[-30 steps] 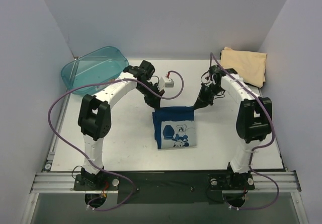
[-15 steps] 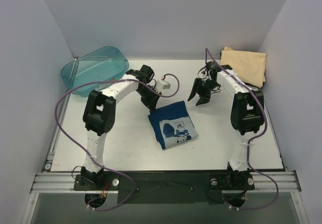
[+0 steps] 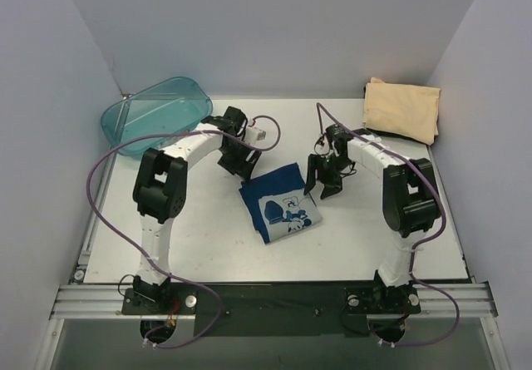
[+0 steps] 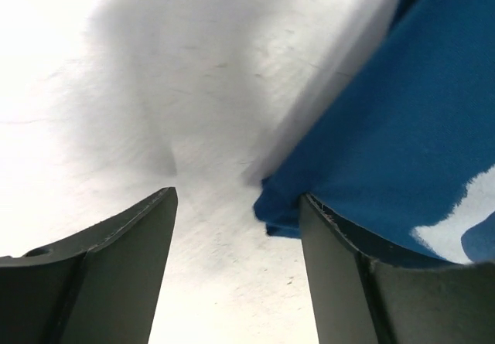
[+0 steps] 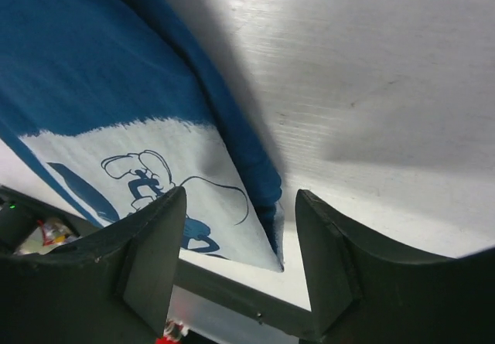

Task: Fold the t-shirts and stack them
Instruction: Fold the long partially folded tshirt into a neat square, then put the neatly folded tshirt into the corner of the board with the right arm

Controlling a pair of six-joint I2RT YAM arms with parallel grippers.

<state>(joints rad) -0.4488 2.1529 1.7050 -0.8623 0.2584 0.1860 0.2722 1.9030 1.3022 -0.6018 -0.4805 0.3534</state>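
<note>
A folded navy blue t-shirt (image 3: 280,201) with a white printed graphic lies flat, slightly askew, on the white table's middle. A folded tan t-shirt (image 3: 402,110) rests at the back right corner. My left gripper (image 3: 237,164) stands open at the navy shirt's back left corner. In the left wrist view that gripper (image 4: 236,205) has bare table between its fingers, and the blue cloth (image 4: 410,127) touches the right finger (image 4: 348,282). My right gripper (image 3: 324,183) is open at the shirt's right edge. In the right wrist view a corner of the shirt (image 5: 93,66) lies loose inside that gripper (image 5: 240,205).
A translucent teal tub (image 3: 156,114) sits at the back left of the table (image 3: 208,245). White walls close in the back and both sides. A metal rail (image 3: 274,291) runs along the near edge by the arm bases.
Both grippers have gone from shut to open and let go of the navy shirt. The shirt has slid left and turned slightly, and both arms have shifted left with it.
</note>
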